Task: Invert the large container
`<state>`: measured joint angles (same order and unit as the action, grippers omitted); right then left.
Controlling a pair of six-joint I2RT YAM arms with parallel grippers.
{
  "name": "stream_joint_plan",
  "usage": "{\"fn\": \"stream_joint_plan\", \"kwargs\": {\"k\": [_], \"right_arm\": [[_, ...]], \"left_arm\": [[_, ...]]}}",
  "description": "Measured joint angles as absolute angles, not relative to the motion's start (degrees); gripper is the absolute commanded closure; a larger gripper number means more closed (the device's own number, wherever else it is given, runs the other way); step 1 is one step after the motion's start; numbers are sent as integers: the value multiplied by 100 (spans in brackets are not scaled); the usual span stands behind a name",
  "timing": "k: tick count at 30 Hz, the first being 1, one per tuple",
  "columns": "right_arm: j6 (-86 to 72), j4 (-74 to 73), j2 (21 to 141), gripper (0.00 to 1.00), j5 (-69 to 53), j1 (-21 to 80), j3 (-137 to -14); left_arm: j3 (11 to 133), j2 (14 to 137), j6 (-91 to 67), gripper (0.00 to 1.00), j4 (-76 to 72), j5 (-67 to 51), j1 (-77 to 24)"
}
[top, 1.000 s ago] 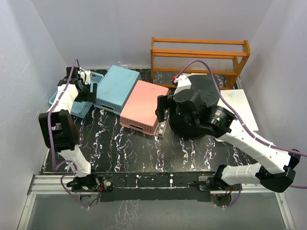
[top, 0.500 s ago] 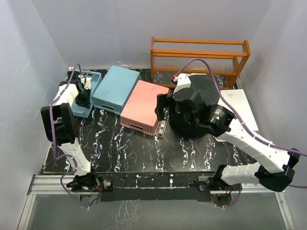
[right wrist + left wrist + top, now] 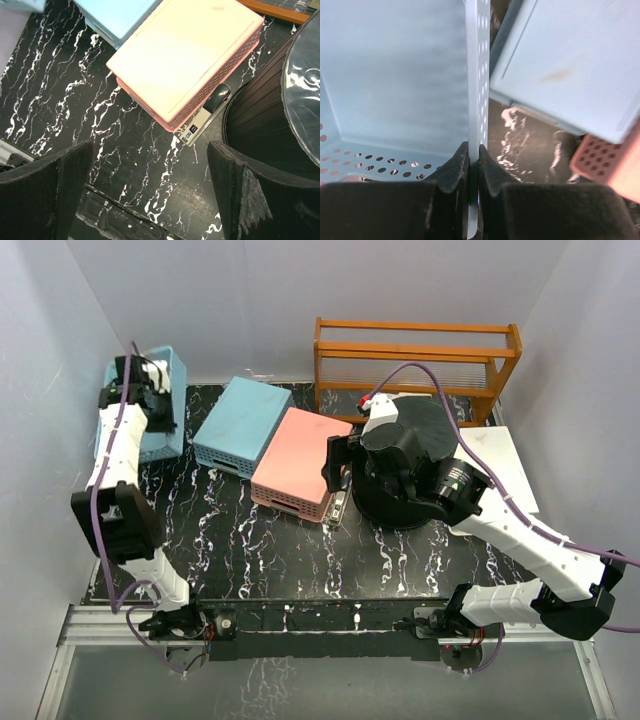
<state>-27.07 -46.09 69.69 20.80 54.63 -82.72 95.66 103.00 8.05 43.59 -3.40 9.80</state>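
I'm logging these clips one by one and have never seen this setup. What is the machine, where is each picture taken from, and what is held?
These are two robot arms bolted at the near edge of a black table. The overhead view looks down from behind them; the other two pictures come from a camera on each wrist. The left gripper is shut on the wall of a light blue basket, held up at the far left. The right gripper is open and empty, beside a black bucket with its flat base up. A second blue basket and a pink basket lie upside down between the arms, a silver device beside the pink one. A wooden rack stands behind.
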Motion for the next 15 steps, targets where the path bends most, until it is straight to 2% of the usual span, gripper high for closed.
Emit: {"fn": "stream_joint_plan", "kwargs": {"k": [7, 15], "right_arm": [[-2851, -4602, 6790, 2, 1916, 5463, -8259], [-2902, -4480, 6692, 2, 1802, 5463, -8064]], "left_arm": [[9651, 8493, -742, 100, 4088, -1160, 996], [7564, 6313, -2661, 100, 2862, -3096, 980]]}}
